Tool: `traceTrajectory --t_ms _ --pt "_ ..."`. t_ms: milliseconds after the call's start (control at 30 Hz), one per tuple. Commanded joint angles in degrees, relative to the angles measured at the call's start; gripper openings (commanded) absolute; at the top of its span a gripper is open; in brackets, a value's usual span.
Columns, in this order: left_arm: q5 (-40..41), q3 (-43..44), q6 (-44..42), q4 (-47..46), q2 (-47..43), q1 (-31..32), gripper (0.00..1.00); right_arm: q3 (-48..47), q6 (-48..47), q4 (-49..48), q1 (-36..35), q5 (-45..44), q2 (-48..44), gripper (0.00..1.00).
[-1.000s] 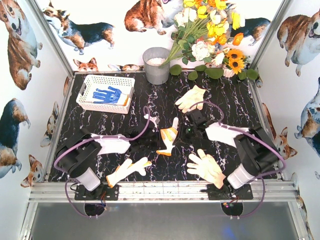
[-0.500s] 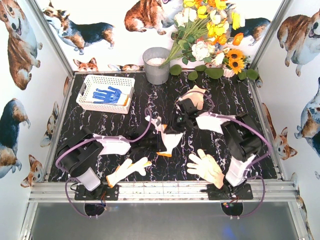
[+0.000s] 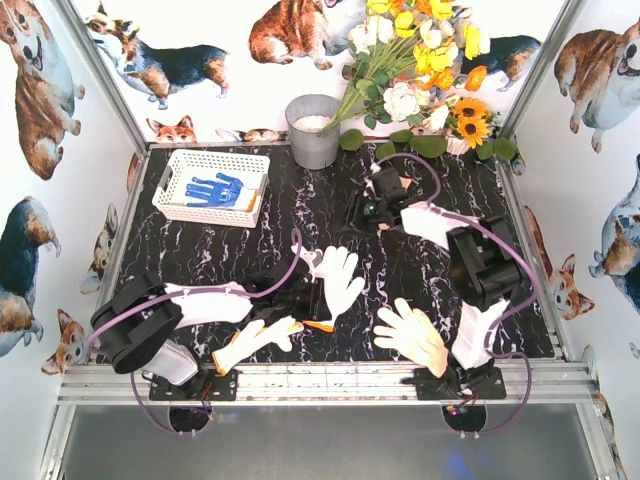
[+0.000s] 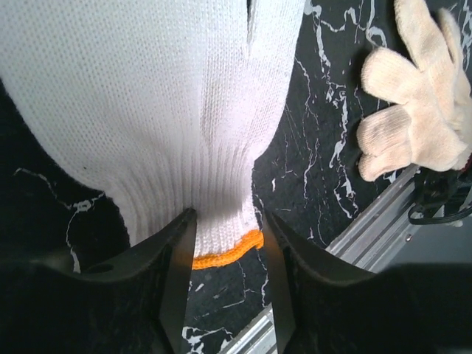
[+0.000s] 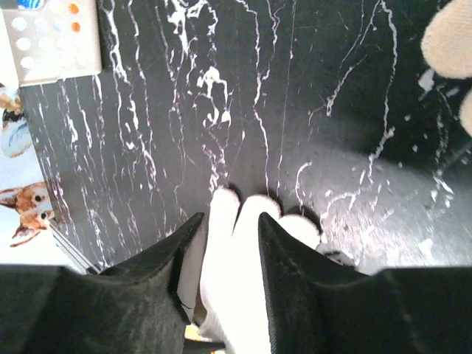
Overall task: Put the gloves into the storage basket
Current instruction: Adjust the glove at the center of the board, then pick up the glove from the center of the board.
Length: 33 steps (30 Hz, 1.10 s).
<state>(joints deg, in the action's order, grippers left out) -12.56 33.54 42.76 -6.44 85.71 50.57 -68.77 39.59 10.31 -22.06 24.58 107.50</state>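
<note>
We see a white knit glove point(image 3: 338, 282) with an orange-trimmed cuff, flat on the worktop point(image 3: 200, 250), centre-front, fingers splayed toward the far side. Left pincer point(image 4: 227, 225): jaws apart, flanking the cuff. Right pincer point(image 5: 230, 221): jaws apart just beyond the same glove point(image 5: 228, 280)'s fingertips, further back. Storage basket point(image 3: 207, 158), far left, holds the blue-patterned glove point(image 3: 215, 190). Grey bucket point(image 3: 312, 140) has something white inside. Half a second ago both pincers were at the white glove; the right one has since moved back.
</note>
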Motion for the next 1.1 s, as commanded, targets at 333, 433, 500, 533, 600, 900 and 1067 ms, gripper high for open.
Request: traceTrajectory --t_ms 333,433,500,533,600,900,1067 --pt "16.19 8.84 -0.65 28.3 -15.8 -1.78 0.67 18.36 -2.38 12.33 0.53 -0.52 -29.63 0.51" --pt "19.4 11.98 -1.8 38.13 -18.12 -1.79 0.69 22.31 -1.19 13.45 0.53 -2.35 -34.54 0.53" --pt "19.94 11.85 -2.26 43.15 -18.43 -1.72 0.7 24.59 -0.37 13.32 0.53 -3.44 -36.86 0.55" --pt "19.61 11.28 -2.32 44.7 -18.49 -1.66 0.71 25.38 -0.03 13.07 0.53 -3.84 -37.64 0.56" --pt "18.53 9.12 -2.01 45.21 -18.9 -1.26 0.73 26.31 0.46 12.38 0.53 -4.49 -38.51 0.56" --pt "15.69 3.99 -2.39 38.31 -15.65 0.77 0.75 25.09 0.48 11.83 0.53 -4.22 -38.22 0.55" --pt "16.09 3.65 -3.43 37.49 -13.89 2.2 0.56 25.56 0.23 12.43 0.53 -5.04 -38.99 0.55"
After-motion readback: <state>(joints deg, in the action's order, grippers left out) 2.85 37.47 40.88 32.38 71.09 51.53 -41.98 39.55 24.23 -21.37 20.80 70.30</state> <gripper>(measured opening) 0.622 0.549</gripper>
